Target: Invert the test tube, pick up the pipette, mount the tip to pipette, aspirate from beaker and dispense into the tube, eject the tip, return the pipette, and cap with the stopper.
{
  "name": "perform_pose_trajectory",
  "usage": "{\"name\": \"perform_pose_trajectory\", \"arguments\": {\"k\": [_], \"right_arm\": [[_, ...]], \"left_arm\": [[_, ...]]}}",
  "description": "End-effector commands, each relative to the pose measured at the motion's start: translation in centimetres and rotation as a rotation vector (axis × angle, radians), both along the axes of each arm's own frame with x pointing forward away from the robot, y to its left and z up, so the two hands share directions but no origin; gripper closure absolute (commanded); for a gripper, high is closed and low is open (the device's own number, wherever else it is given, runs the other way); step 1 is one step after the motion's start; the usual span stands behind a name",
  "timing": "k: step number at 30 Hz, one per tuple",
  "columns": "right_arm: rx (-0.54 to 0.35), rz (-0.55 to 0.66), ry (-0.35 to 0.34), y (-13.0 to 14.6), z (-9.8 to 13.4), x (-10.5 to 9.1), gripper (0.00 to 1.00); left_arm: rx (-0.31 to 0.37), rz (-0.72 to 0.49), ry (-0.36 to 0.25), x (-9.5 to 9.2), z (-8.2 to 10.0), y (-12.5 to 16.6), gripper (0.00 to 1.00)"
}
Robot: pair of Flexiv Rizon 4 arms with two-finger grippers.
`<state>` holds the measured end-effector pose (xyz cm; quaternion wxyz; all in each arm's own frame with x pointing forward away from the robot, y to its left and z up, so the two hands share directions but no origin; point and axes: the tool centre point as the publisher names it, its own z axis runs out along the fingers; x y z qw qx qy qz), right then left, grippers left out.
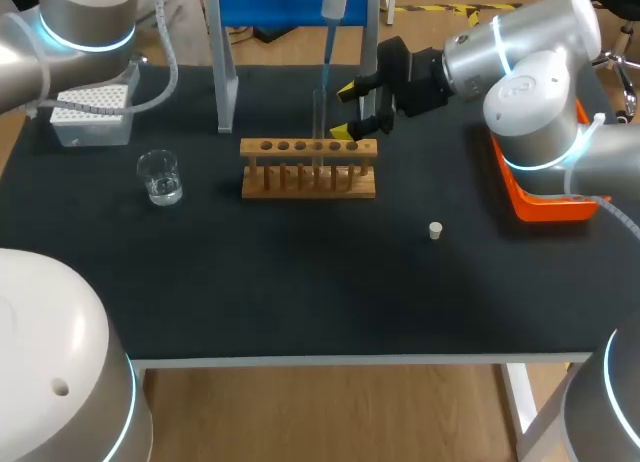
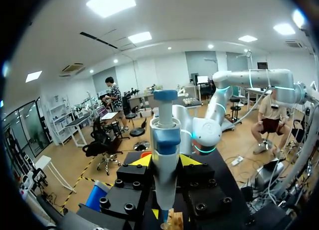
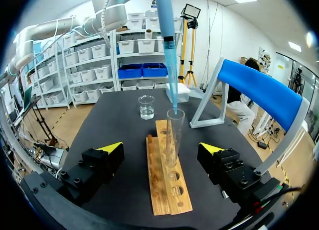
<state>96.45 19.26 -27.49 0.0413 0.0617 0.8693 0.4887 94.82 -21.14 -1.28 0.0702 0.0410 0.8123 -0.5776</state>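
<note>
**Pipette tip at the tube mouth, right fingers standing off**

Nearest you, the stopper (image 1: 435, 230) lies loose on the table (image 1: 300, 292), to the right of the rack and well apart from it. Treat it as small, light and apt to roll or squirt out of a pinch. Take it squarely by its sides when its turn comes.

Next comes the wooden rack (image 1: 310, 180), with the test tube (image 3: 173, 140) upright in one of its holes, mouth up. Your right gripper (image 3: 162, 148) is spread wide, one finger to each side of the rack, and touches neither rack nor tube. The tube looks like thin clear glass, so expect it to be stiff, slippery and quick to crack. If you steady it, close gently on the bare wall above the rack, below the rim and clear of the tip.

Above it, the pipette (image 2: 164, 135) hangs upright, clamped by its body between the fingers of your left gripper (image 2: 165, 161). Its blue tip (image 3: 169, 65) reaches down to the tube's mouth, so you are most likely at the dispense step. The tip is slender and will probably flex or pop off if it knocks the rim. Whether there is liquid in the tube, you cannot tell.

Off to the left stands the beaker (image 1: 160, 177) with a little clear liquid. Farthest away is the blue-topped stand (image 1: 290, 7), where the pipette presumably belongs
</note>
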Motion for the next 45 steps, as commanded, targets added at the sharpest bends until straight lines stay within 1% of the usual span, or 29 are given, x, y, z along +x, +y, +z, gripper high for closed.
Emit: {"name": "perform_pose_trajectory", "arguments": {"k": [1,8,15,20,24,27,29,30,36,39,42,45], "right_arm": [[-0.001,0.001,0.001,0.0,0.0,0.0,0.0],[-0.001,0.001,0.001,0.0,0.0,0.0,0.0],[-0.001,0.001,0.001,0.0,0.0,0.0,0.0],[-0.001,0.001,0.001,0.0,0.0,0.0,0.0],[-0.001,0.001,0.001,0.0,0.0,0.0,0.0],[-0.001,0.001,0.001,0.0,0.0,0.0,0.0],[-0.001,0.001,0.001,0.0,0.0,0.0,0.0],[-0.001,0.001,0.001,0.0,0.0,0.0,0.0],[-0.001,0.001,0.001,0.0,0.0,0.0,0.0],[-0.001,0.001,0.001,0.0,0.0,0.0,0.0],[-0.001,0.001,0.001,0.0,0.0,0.0,0.0],[-0.001,0.001,0.001,0.0,0.0,0.0,0.0]], "left_arm": [[-0.003,0.01,-0.006,-0.5,0.1,0.4,1.0],[0.001,0.015,-0.002,-0.6,0.3,0.7,1.0],[0.008,0.023,-0.011,-0.9,0.8,1.1,1.0],[0.015,0.044,-0.001,-1.5,0.6,2.2,1.0],[0.024,0.065,0.013,-2.6,0.0,3.3,1.0],[0.027,0.086,0.022,-4.0,-0.8,4.0,1.0],[0.015,0.097,0.019,-5.0,-1.5,4.4,1.0],[0.025,0.105,0.021,-5.6,-2.0,4.6,1.0],[0.021,0.125,0.051,-9.0,-5.1,5.5,1.0],[0.015,0.125,0.046,-10.5,-6.4,5.5,1.0],[-0.008,0.136,0.02,-11.9,-7.7,5.6,1.0],[-0.024,0.136,0.009,-12.9,-8.6,5.2,1.0]]}}
